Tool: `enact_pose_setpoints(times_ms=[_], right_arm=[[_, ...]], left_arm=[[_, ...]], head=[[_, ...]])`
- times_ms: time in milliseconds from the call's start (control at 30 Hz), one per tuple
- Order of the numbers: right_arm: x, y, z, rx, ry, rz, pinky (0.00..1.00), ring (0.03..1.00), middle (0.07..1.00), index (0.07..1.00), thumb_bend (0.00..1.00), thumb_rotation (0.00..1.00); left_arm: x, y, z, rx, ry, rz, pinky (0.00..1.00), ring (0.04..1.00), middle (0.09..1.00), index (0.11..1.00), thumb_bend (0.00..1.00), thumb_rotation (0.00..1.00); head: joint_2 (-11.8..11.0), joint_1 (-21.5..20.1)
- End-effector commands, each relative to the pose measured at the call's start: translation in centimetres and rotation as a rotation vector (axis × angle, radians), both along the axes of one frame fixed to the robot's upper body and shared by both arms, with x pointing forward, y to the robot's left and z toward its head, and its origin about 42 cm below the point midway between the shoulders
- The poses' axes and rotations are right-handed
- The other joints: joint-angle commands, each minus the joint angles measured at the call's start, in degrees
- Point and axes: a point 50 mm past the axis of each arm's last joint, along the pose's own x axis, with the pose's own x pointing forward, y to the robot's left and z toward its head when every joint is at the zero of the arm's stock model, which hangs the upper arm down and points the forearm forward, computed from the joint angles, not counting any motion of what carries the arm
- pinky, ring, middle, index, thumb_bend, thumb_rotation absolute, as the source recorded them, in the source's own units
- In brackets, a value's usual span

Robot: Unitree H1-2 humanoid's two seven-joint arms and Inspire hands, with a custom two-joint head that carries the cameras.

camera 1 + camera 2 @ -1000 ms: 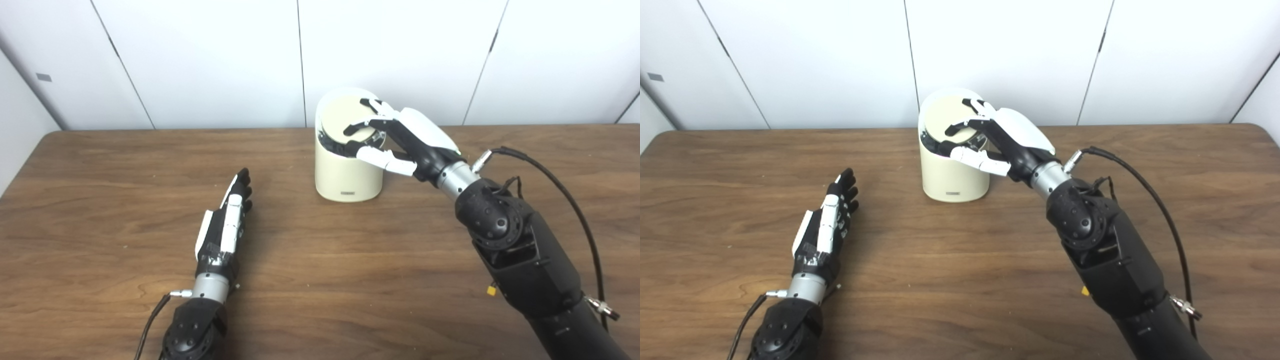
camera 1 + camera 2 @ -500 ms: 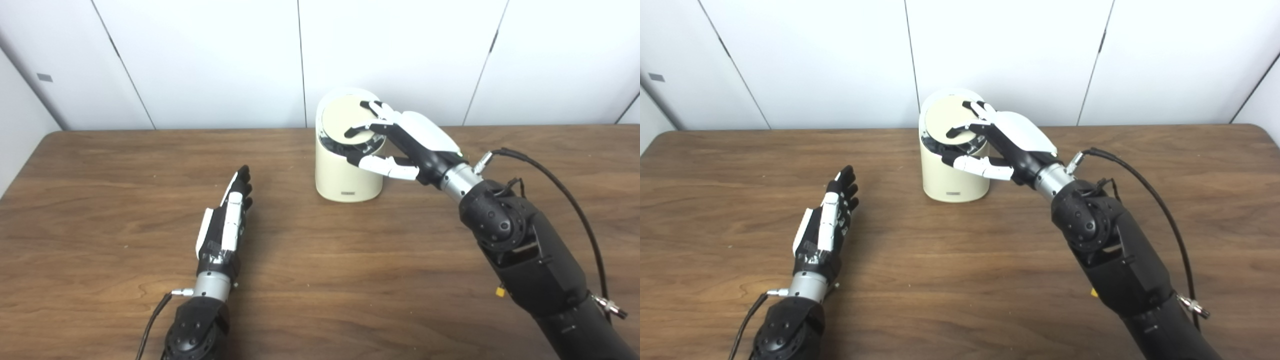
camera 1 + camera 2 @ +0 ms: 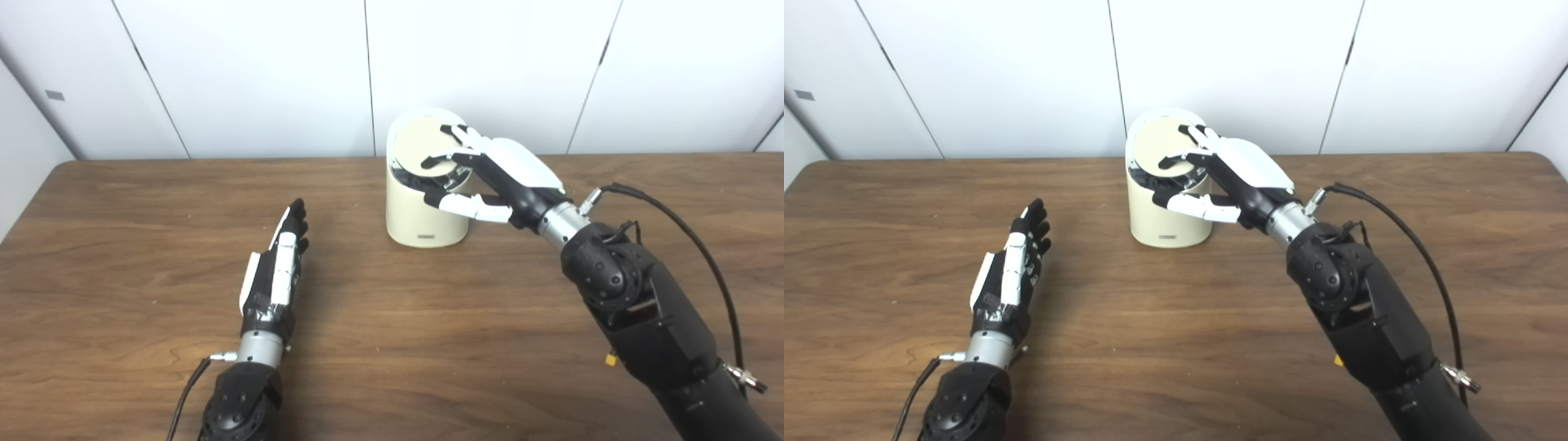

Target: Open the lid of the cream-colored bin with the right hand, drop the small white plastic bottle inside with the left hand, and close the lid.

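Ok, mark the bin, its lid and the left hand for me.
bin (image 3: 422,214), left eye view, front wall.
lid (image 3: 413,138), left eye view, bare disc left of the fingers.
left hand (image 3: 1007,278), right eye view, back of the hand.

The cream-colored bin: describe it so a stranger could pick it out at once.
Start at the wooden table and look to its far edge, against the white wall panels. The cream-colored bin stands there, a short rounded cylinder with its round lid tilted. It is the only container, and the right hand rests on its top.
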Motion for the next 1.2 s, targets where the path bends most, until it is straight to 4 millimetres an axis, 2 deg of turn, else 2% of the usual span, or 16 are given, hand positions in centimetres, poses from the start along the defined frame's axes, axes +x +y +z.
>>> enact_pose_setpoints(times_ms=[0,200,400,533,733,800,900,1000,1100,1167], right_arm=[[-0.3,-0.2,2.6,0.049,-0.084,-0.006,1.00,1.000,1.000,0.845,0.55,1.00],[-1.6,-1.4,4.8,0.138,-0.164,-0.033,1.00,1.000,1.000,0.891,0.53,0.99],[-3.1,-3.6,4.5,0.143,-0.185,-0.090,1.00,1.000,1.000,0.909,0.53,1.00],[-4.4,-5.4,2.6,0.181,-0.136,-0.147,0.98,1.000,1.000,0.913,0.53,1.00],[-6.9,-8.3,-2.0,0.322,0.019,-0.238,1.00,1.000,0.994,0.944,0.58,1.00],[-7.7,-8.9,-3.8,0.417,0.070,-0.248,0.98,0.992,0.989,0.955,0.58,1.00],[-9.0,-9.4,-6.2,0.633,0.172,-0.258,1.00,0.998,0.993,0.970,0.59,1.00],[-10.0,-9.8,-8.0,0.785,0.237,-0.273,1.00,1.000,1.000,0.984,0.67,1.00],[-10.6,-9.9,-9.2,0.880,0.259,-0.278,1.00,1.000,1.000,0.995,0.67,1.00],[-10.9,-9.9,-9.9,0.919,0.257,-0.276,1.00,1.000,1.000,0.999,0.66,1.00]], left_arm=[[0.7,-0.3,1.8,-0.001,-0.073,-0.006,1.00,1.000,1.000,0.999,0.62,1.00],[0.6,0.0,1.6,0.008,-0.065,-0.010,1.00,1.000,1.000,0.997,0.62,1.00],[0.7,0.3,1.4,0.017,-0.065,-0.005,1.00,1.000,1.000,0.998,0.60,1.00],[0.6,0.7,1.4,0.017,-0.075,-0.005,1.00,1.000,1.000,0.998,0.58,1.00],[-0.6,2.2,1.3,0.047,-0.080,0.022,1.00,1.000,1.000,0.999,0.60,1.00],[-1.2,2.9,1.2,0.052,-0.076,0.036,1.00,1.000,0.994,0.990,0.61,1.00],[-2.3,3.9,0.9,0.050,-0.076,0.060,1.00,1.000,0.996,0.993,0.65,1.00],[-3.4,4.8,0.5,0.067,-0.093,0.059,1.00,1.000,1.000,1.000,0.62,1.00],[-4.5,5.4,0.0,0.071,-0.089,0.063,1.00,1.000,1.000,1.000,0.58,1.00],[-5.2,5.6,-0.5,0.054,-0.079,0.076,1.00,1.000,1.000,1.000,0.60,1.00]], head=[[0.0,0.2],[-0.1,0.2],[-0.3,0.1],[-0.2,0.1],[0.3,0.2],[0.4,0.4],[0.5,0.4],[0.6,0.2],[0.7,0.4],[0.8,0.3]])
